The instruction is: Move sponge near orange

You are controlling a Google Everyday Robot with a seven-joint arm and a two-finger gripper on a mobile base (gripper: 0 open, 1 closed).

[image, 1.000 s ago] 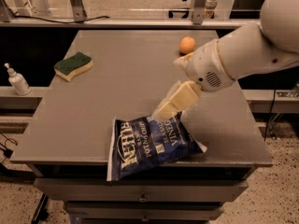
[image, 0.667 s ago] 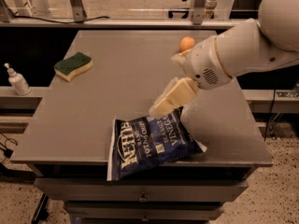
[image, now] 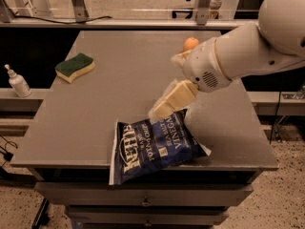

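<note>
Item 1, sponge (image: 75, 67): green face up, flat on the table (image: 119, 104), well apart from my gripper (image: 164, 104), off to its left and farther back as the camera sees it. Untouched.

Item 2, orange (image: 190, 44): beyond my gripper near the table's far edge, partly hidden behind my wrist; well apart from the sponge.

Item 3, gripper: low over the table just above the top edge of the chip bag (image: 157, 147). It is open. It has no hold of the sponge.

Item 4, arm: reaches in from the right of the view, forearm roughly level, wrist bent so the gripper slants down and leftward.

Item 5, step in hand, as I judge it: approach the sponge. Lift clear of the bag first, travel across, descend squarely over the sponge and take it across its narrow sides. Keep off the bottle (image: 18, 82) beyond the table's left edge.
</note>
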